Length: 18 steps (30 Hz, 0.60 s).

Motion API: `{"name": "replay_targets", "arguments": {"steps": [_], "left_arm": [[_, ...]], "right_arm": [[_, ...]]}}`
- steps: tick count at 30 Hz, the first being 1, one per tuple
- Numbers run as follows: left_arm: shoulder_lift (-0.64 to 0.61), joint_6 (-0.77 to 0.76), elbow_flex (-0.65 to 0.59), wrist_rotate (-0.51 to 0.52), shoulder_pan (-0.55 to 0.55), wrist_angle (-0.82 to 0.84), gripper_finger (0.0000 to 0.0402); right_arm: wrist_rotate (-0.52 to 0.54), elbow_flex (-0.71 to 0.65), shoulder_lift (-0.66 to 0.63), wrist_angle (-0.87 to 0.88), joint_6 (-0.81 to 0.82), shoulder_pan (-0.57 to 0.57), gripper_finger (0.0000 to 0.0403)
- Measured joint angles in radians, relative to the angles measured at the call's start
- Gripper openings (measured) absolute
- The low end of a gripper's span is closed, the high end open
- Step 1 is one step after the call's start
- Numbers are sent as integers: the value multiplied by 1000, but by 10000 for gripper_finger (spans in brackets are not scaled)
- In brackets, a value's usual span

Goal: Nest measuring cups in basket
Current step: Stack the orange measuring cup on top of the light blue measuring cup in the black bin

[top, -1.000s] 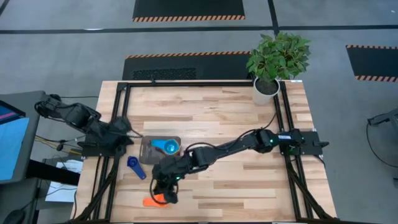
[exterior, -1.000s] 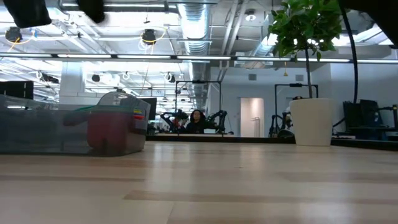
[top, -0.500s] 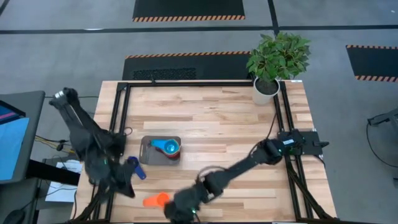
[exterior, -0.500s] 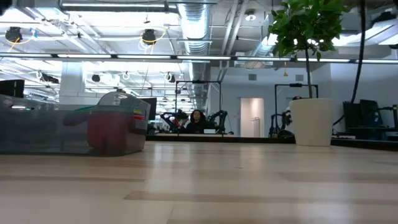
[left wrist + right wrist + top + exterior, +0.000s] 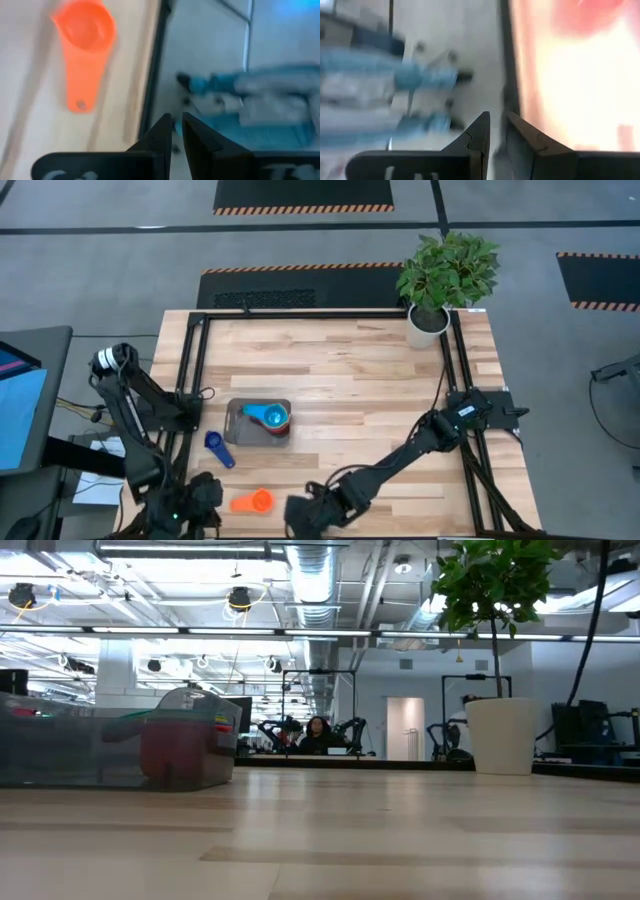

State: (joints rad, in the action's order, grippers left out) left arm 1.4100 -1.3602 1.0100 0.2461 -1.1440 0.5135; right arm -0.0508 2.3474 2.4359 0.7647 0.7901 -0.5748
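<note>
Basket (image 5: 259, 421) sitting left of centre on the wooden table (image 5: 360, 370), a small dark grey see-through bin with rounded corners. Light blue cup (image 5: 272, 417) on top of the nested stack inside, handle pointing left, with a sliver of orange and red rim peeking out at its right. From the low view, same bin (image 5: 120, 750) looks smoky, with a red shape showing through its wall.

Dark blue cup (image 5: 215, 446) lying loose on the wood just beside the basket's front-left corner, handle angled toward the front. Orange cup (image 5: 253, 501) also loose, near the front edge, handle pointing left; round bowl, short flat handle with a small hole at the end (image 5: 84, 47).

Left gripper (image 5: 175, 131) down off the front-left corner, fingers nearly together with a thin gap, holding nothing. Right gripper (image 5: 498, 134) low at the front edge, right of the orange cup, fingers a narrow slot apart, empty too.

Potted plant (image 5: 443, 275) at the back right corner.
</note>
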Motion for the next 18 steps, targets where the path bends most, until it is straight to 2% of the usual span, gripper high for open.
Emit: {"name": "replay_targets", "arguments": {"steps": [3,5,9,13,16,18], "left_arm": [[37,-18,0,98,-13,8,37],[59,3,0,100,-13,31,47],[83,22,0,64,3,78,88],[83,6,0,61,4,169,143],[83,-16,0,57,3,240,180],[83,-35,0,53,4,276,199]], "right_arm": [[80,0,0,-65,-44,29,81],[92,0,3,-124,-139,54,81],[97,0,7,-171,-427,98,81],[22,0,7,-205,-578,138,81],[-67,1,16,-270,-586,161,81],[-83,2,29,-305,-582,172,81]]}}
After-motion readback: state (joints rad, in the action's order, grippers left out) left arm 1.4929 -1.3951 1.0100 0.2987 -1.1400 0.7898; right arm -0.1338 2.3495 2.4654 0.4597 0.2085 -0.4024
